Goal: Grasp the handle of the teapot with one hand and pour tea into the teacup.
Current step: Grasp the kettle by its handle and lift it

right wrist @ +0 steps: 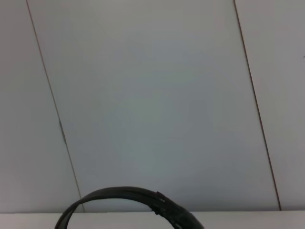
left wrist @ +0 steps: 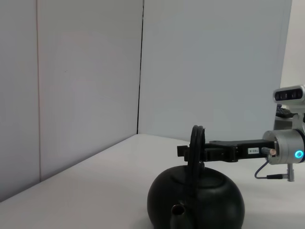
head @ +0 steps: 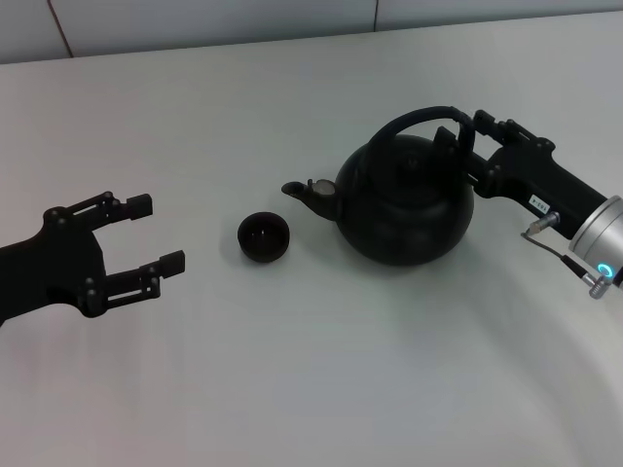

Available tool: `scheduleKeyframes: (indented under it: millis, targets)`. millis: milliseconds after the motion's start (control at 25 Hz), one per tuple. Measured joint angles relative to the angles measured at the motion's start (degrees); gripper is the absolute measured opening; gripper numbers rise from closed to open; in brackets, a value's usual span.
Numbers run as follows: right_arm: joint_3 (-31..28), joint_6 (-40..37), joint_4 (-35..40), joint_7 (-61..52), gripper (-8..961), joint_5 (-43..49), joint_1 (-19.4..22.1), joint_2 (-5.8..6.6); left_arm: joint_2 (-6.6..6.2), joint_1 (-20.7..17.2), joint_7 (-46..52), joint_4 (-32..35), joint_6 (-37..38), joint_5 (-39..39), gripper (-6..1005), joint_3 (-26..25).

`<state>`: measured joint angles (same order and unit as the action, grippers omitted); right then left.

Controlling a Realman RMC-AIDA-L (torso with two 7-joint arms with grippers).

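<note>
The black teapot (head: 404, 209) stands upright on the white table (head: 321, 389), its spout (head: 304, 191) pointing at the teacup (head: 264, 236). That small black bowl sits just off the spout's tip, and its inside looks dark. My right gripper (head: 464, 134) is at the right end of the arched handle (head: 419, 119), level with the handle's top. The left wrist view shows the teapot (left wrist: 195, 200) spout-on, with the right gripper (left wrist: 185, 151) reaching across the handle (left wrist: 197, 138). The handle's arc (right wrist: 128, 194) shows low in the right wrist view. My left gripper (head: 156, 233) hovers open, left of the cup.
Pale wall panels (head: 292, 19) run along the table's far edge. The right arm's silver wrist with a blue light (head: 599, 248) and a cable lies right of the teapot.
</note>
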<state>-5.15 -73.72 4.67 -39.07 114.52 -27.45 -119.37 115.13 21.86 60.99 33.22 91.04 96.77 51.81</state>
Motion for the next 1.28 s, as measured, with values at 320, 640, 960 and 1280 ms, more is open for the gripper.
scheduleKeyframes:
  millis: [320, 640, 960, 1280]
  targets:
    - [-0.1, 0.0, -0.1, 0.8, 575, 0.0, 0.0, 0.02, 0.19, 0.2, 0.0, 0.1, -1.1, 1.3, 798, -0.2]
    - [-0.1, 0.0, -0.1, 0.9, 270, 0.0, 0.0, 0.02, 0.23, 0.2, -0.1, 0.2, -1.1, 1.4, 798, -0.3]
    - [-1.7, 0.0, -0.5, 0.9, 132, 0.0, -0.3, -0.04, 0.23, 0.2, -0.2, 0.2, -2.5, 1.5, 798, -0.3]
    - [-3.2, -0.5, -0.3, 1.0, 132, 0.0, -1.7, 0.06, 0.25, 0.2, -0.2, 0.2, -2.5, 1.5, 798, -0.3]
